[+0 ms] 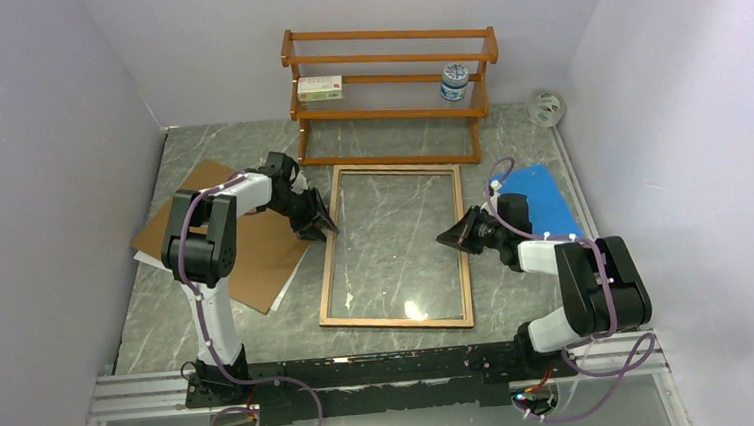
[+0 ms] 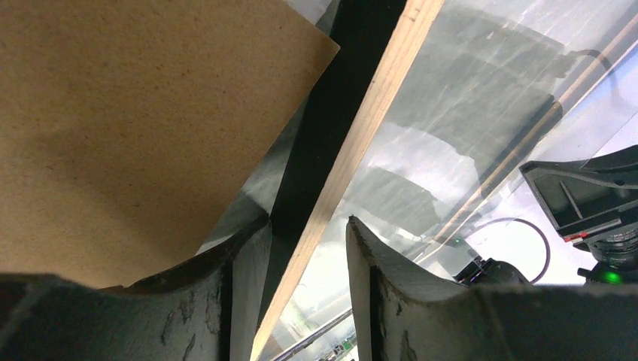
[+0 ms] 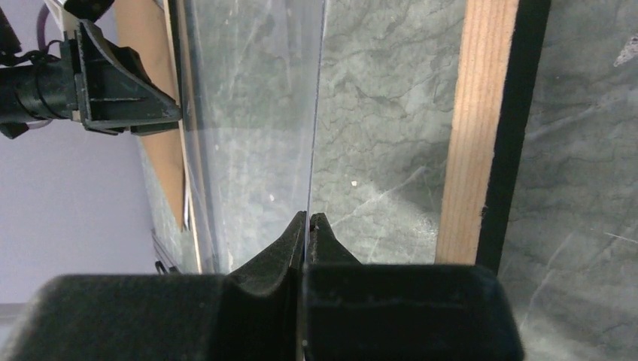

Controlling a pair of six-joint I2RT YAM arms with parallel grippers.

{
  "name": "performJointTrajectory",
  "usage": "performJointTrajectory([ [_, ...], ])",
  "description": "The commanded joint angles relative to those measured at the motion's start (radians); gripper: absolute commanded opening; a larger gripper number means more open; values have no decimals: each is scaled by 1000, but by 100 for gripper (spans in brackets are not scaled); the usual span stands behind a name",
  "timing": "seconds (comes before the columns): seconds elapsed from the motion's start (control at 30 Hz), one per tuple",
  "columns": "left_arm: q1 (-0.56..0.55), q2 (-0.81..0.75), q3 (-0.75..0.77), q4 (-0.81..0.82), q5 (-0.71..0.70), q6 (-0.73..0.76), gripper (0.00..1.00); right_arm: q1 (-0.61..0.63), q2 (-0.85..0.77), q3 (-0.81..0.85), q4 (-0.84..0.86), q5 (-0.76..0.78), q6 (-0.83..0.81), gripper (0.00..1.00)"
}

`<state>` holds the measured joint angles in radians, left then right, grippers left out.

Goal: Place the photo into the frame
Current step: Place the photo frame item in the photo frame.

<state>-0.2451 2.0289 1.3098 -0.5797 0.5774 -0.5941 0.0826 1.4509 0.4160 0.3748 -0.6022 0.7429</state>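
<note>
Photo: the photo (image 1: 146, 261) lies flat on the left of the table (image 1: 161, 338). It is almost wholly covered by the brown backing board (image 1: 265, 251), so only thin white edges show past the board's near sides. It is outside the frame and neither gripper touches it.
Photo and fingers: the left gripper (image 1: 326, 224) hangs just past the board's right corner. The right gripper (image 1: 445, 236) is well apart from the sheet, across the frame.
Frame: the frame (image 1: 399, 321) lies at mid-table with its light wood side up, its long sides running away from the arms, and marble showing through the glass pane (image 1: 394, 232).
Left fingers: in the left wrist view the fingers (image 2: 244, 278) stand parted on either side of the frame's left rail (image 2: 353, 135). The black and wood strip runs between them with a gap showing at the glass side. They are released, not clamped.
Right fingers: in the right wrist view the tips are pressed almost together on a thin clear edge that runs straight up from them. This looks like the pane's edge, standing inboard of the wood rail (image 3: 470, 135).
Board in the left wrist view: its corner (image 2: 135, 113) lies just beside the rail.
Beyond: a blue sheet (image 1: 542, 196) lies right of the frame, and a wooden shelf rack (image 1: 391, 112) stands at the back wall.
</note>
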Motion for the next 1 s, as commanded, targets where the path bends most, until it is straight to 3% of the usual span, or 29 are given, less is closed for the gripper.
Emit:
performJointTrajectory([
  [0.0,-17,72,-11,-16,-125,50,49,-4,22,22,23,13,-63,0],
  [0.97,-26,83,-49,7,-134,38,46,-3,-37,-117,400,-106,-68,0],
])
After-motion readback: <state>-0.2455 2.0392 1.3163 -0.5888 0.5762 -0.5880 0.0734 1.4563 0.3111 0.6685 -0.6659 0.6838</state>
